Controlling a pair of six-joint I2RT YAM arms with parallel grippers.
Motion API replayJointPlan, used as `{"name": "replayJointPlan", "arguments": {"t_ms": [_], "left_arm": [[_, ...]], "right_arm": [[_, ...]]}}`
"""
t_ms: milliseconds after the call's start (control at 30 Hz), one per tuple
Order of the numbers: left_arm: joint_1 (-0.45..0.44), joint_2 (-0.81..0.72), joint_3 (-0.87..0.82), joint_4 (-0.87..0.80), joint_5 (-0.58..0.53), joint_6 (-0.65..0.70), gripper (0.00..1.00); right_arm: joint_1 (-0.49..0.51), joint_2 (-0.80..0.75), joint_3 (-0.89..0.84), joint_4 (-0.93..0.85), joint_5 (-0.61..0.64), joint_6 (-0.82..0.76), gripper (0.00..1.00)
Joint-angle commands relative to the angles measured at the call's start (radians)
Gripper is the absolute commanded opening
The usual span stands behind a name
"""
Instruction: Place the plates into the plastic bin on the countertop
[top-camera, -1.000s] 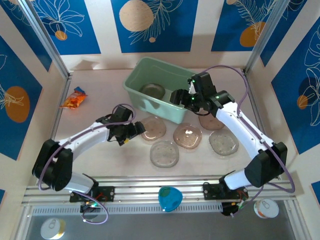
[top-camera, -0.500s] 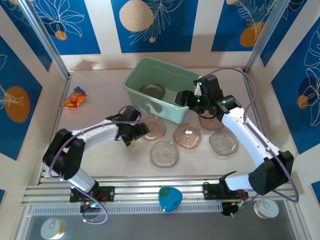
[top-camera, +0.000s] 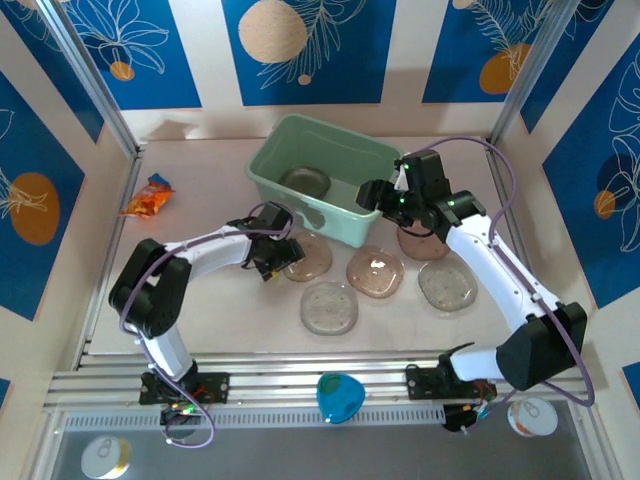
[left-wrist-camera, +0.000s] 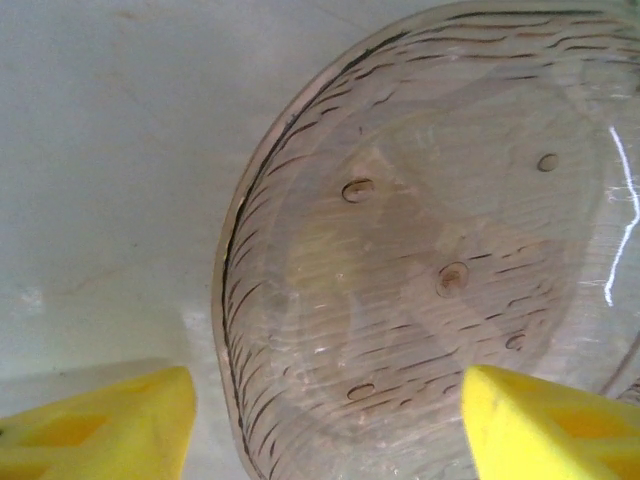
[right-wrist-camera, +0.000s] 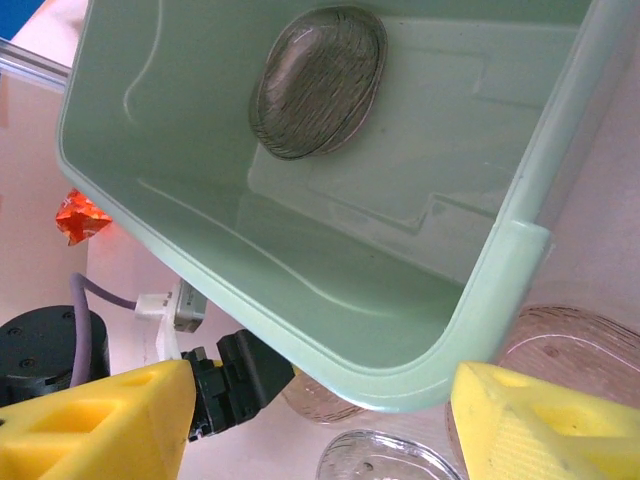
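The mint-green plastic bin (top-camera: 335, 222) stands at the back of the countertop (top-camera: 200, 175) with one greyish plate (top-camera: 305, 182) lying in it. A pinkish plate (top-camera: 310, 258) lies just in front of the bin. My left gripper (top-camera: 284, 255) is low at that plate's left edge. In the left wrist view its open yellow fingers (left-wrist-camera: 100, 430) straddle the rim of the plate (left-wrist-camera: 430, 250). My right gripper (top-camera: 372, 195) hovers open over the bin's near right corner (right-wrist-camera: 480, 330), holding nothing. More plates (top-camera: 375, 271) (top-camera: 329, 307) (top-camera: 447, 286) lie in front.
An orange snack packet (top-camera: 148, 196) lies at the left by a metal post. A pinkish plate (top-camera: 420, 243) sits partly under my right arm. A metal rail (top-camera: 300, 380) runs along the near edge, with a blue object (top-camera: 340, 397) on it.
My left gripper has slid right to the pinkish plate's edge and its jaws have narrowed. My right gripper has drifted slightly right over the bin's corner.
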Motion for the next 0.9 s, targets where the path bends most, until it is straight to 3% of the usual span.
{"name": "replayJointPlan", "arguments": {"t_ms": [0, 467, 867], "left_arm": [[-0.005, 0.034, 0.039, -0.042, 0.012, 0.026, 0.64], [0.005, 0.033, 0.012, -0.044, 0.006, 0.007, 0.30], [0.007, -0.070, -0.066, -0.010, -0.053, -0.025, 0.12]], "right_arm": [[-0.014, 0.032, -0.019, 0.012, -0.017, -0.010, 0.69], [-0.029, 0.094, -0.008, 0.026, -0.031, -0.001, 0.68], [-0.016, 0.079, 0.006, 0.020, -0.022, -0.001, 0.67]]}}
